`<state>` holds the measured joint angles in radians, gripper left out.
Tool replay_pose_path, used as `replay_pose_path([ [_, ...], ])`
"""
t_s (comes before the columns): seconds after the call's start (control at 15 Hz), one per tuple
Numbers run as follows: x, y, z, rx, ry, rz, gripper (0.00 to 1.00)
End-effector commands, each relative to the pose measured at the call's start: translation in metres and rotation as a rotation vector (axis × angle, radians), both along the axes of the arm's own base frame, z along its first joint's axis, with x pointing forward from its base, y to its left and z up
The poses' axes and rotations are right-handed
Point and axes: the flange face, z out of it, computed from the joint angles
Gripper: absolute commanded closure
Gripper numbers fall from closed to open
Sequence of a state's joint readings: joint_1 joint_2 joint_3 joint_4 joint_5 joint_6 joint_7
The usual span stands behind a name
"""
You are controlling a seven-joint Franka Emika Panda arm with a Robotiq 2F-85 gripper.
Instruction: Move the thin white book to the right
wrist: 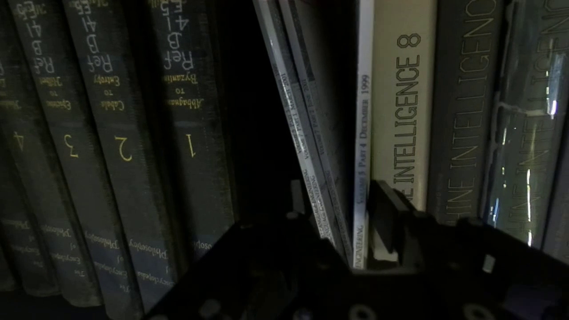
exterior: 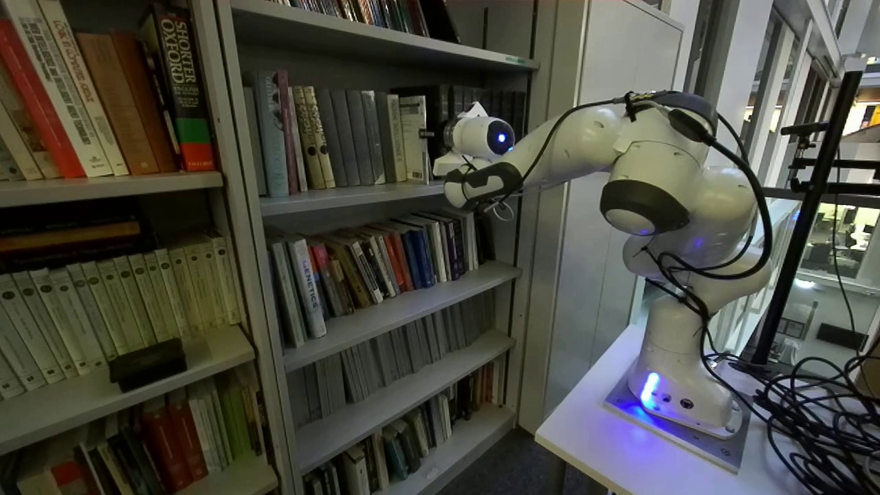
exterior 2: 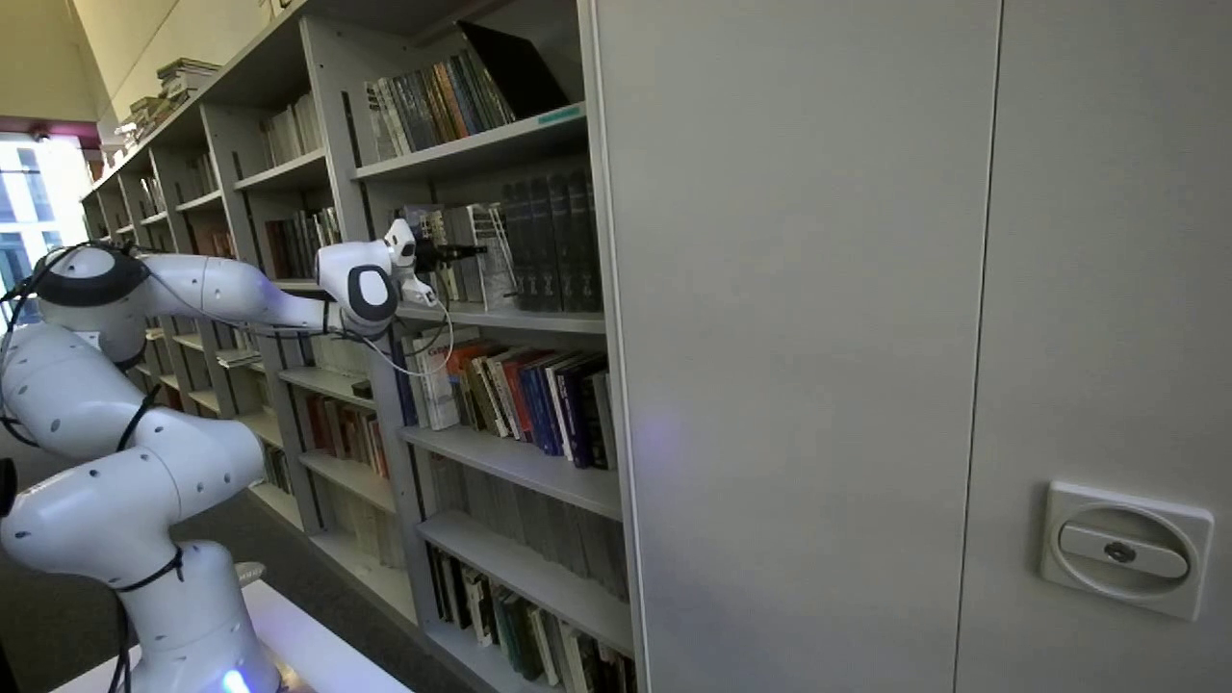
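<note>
Where the shelf (exterior: pixel 344 198) holds thin books (wrist: pixel 362 129), the end effector (wrist: pixel 337 194) straddles them, grip unclear.

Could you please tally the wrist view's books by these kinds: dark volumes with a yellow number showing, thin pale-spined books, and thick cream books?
Dark volumes with a yellow number showing: 4
Thin pale-spined books: 3
Thick cream books: 1
Total: 8
</note>
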<state>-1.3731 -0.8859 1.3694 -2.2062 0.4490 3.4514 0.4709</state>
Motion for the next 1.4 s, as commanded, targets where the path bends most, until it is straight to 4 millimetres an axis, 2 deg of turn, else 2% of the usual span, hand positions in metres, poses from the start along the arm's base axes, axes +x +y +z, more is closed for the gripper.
replay_pose_path([
  [0.0,-0.008,-0.008,0.005,0.019,-0.016,-0.004,0.87],
  [0.13,-0.008,-0.008,0.005,0.019,-0.016,-0.005,0.99],
  [0.2,-0.009,-0.008,0.005,0.019,-0.017,-0.005,1.0],
  [0.73,-0.007,-0.006,0.006,0.015,-0.016,0.0,0.98],
  [1.33,0.007,-0.006,0.013,0.008,-0.031,0.003,0.98],
])
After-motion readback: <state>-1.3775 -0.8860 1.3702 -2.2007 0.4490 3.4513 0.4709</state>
